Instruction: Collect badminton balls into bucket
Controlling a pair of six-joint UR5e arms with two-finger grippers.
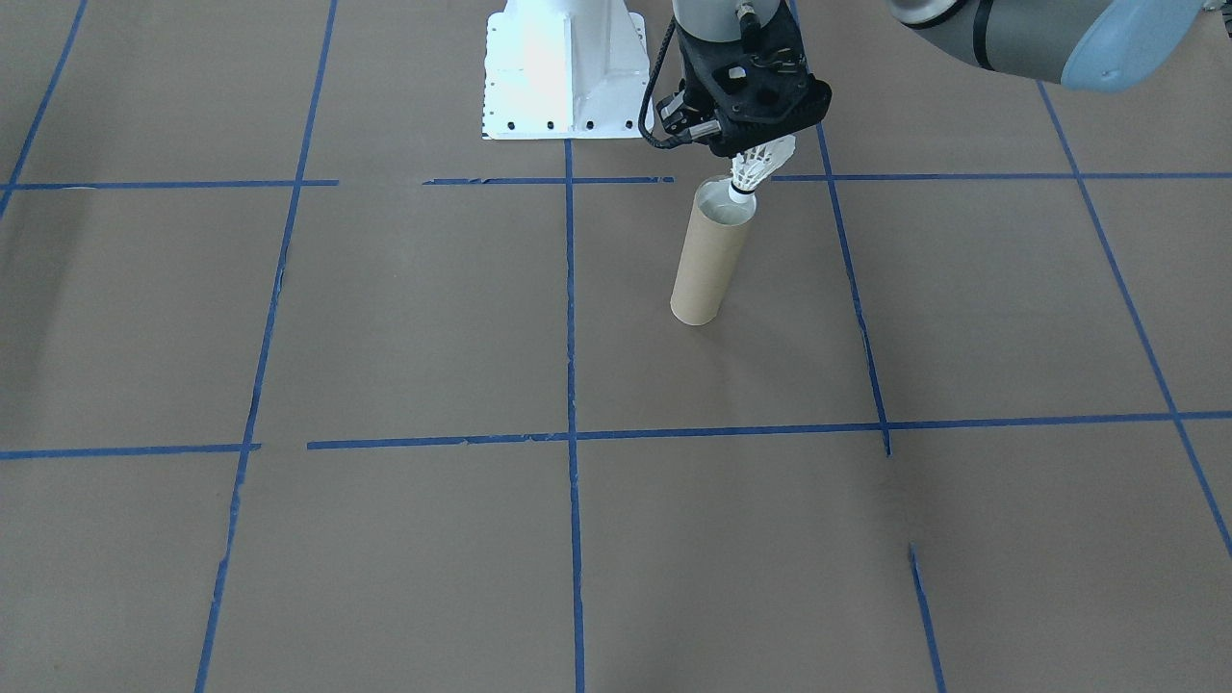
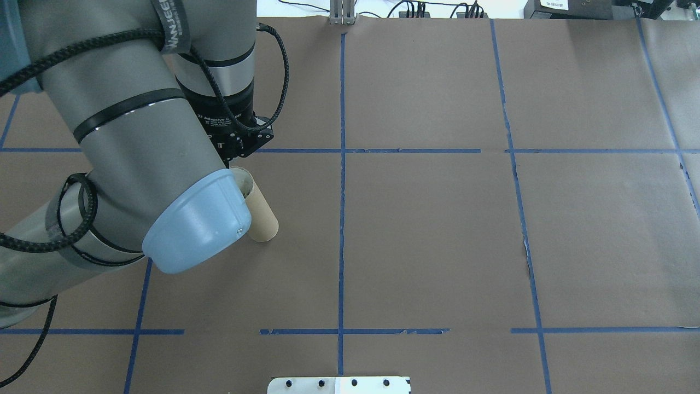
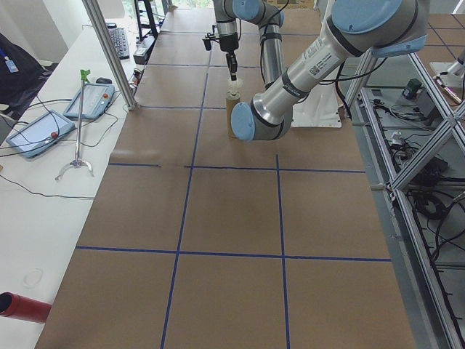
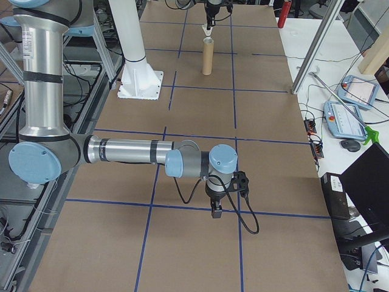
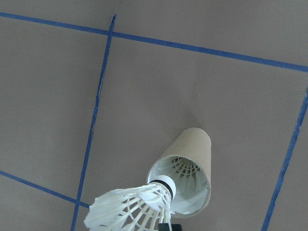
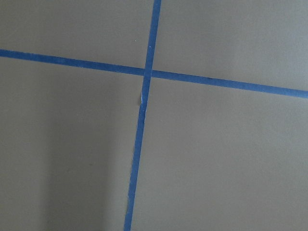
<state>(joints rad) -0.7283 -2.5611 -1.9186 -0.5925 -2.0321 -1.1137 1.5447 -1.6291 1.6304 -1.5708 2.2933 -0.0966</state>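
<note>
The left gripper point(image 1: 754, 152) was clamped on the feathers of the shuttlecock point(image 1: 760, 166), whose cork tip pointed down just above the open mouth of the upright cardboard tube point(image 1: 710, 252) on the bench. The axis was slightly tilted towards the tube's rim. The right gripper point(image 4: 216, 210) hung far from the tube, and I cannot tell its state.

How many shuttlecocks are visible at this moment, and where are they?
2. One shuttlecock is held by the left tool, cork tip down at the mouth of the cardboard tube. A second lies inside the tube; more could be hidden beneath it.
</note>
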